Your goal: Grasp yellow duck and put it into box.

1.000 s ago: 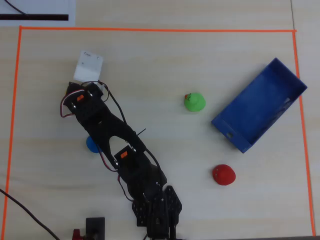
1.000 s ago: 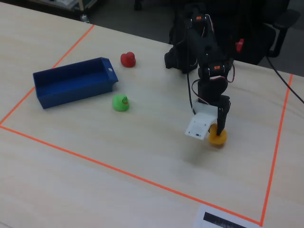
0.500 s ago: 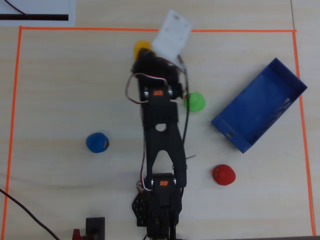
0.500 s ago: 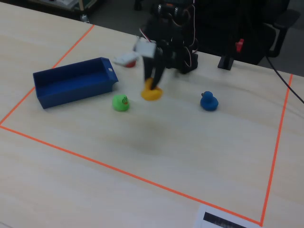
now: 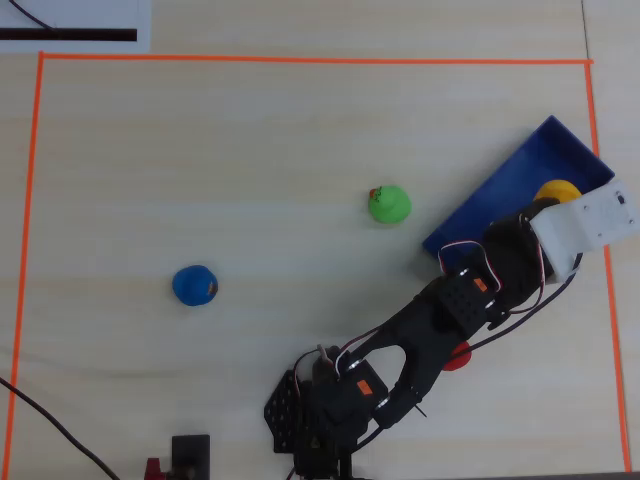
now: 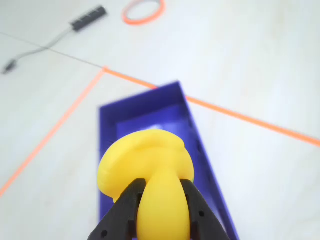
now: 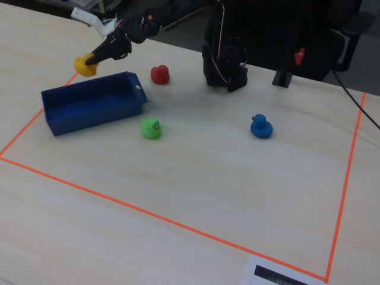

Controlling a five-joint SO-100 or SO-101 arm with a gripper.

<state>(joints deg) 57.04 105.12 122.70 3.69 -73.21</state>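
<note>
My gripper (image 6: 162, 200) is shut on the yellow duck (image 6: 150, 175), black fingers (image 6: 125, 210) on either side of it. In the fixed view the duck (image 7: 85, 65) hangs in the air above the far side of the blue box (image 7: 89, 104). In the overhead view the duck (image 5: 556, 192) shows over the box (image 5: 520, 185) at the right, partly hidden by the white wrist (image 5: 590, 222). In the wrist view the open box (image 6: 150, 112) lies right below the duck.
A green duck (image 5: 389, 204) stands left of the box, a blue duck (image 5: 194, 286) farther left, and a red duck (image 7: 160, 74) beside the arm's base. Orange tape (image 5: 300, 59) frames the work area. A cable (image 6: 45, 47) and an orange ring (image 6: 143, 11) lie outside it.
</note>
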